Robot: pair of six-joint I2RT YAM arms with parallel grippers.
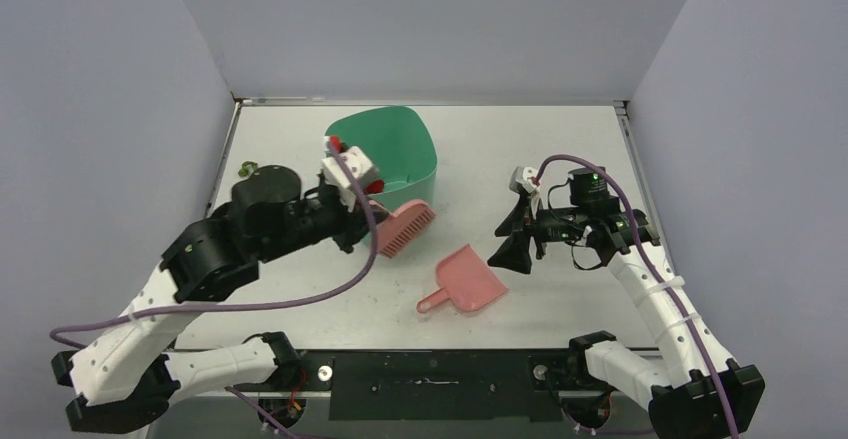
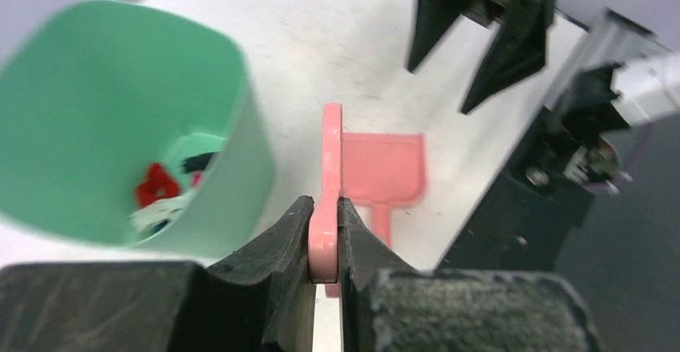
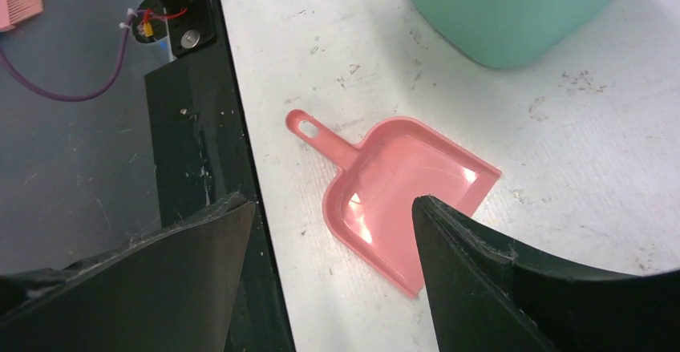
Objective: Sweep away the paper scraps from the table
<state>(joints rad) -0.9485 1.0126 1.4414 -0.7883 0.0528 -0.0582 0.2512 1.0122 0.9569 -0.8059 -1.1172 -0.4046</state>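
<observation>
Hazards: the left tool (image 2: 325, 217) is closed narrowly on a thin edge of the pink brush (image 1: 404, 227). With so slim a purchase, a firm stroke against the counter (image 1: 570, 149) would probably twist the brush between the pads. The brush head hangs just beside the green bin (image 1: 385, 149), so a careless swing might knock the bin over and spill the paper scraps (image 2: 157, 186), red, black and pale wads, lying at its bottom. One small olive bit (image 1: 245, 169), apparently a stray scrap, sits near the counter's far left edge, well apart from the pink dustpan (image 3: 401, 196). Brushed outward, it could drop off the edge. Pose: the left arm extends forward and toward the centre. The bristles are clear of the surface. The right arm is bent at the elbow, and the right tool (image 3: 329, 205) is spread wide and empty, pointing mostly sideways beside the dustpan. The dustpan lies flat between the two arms with nothing in it.
</observation>
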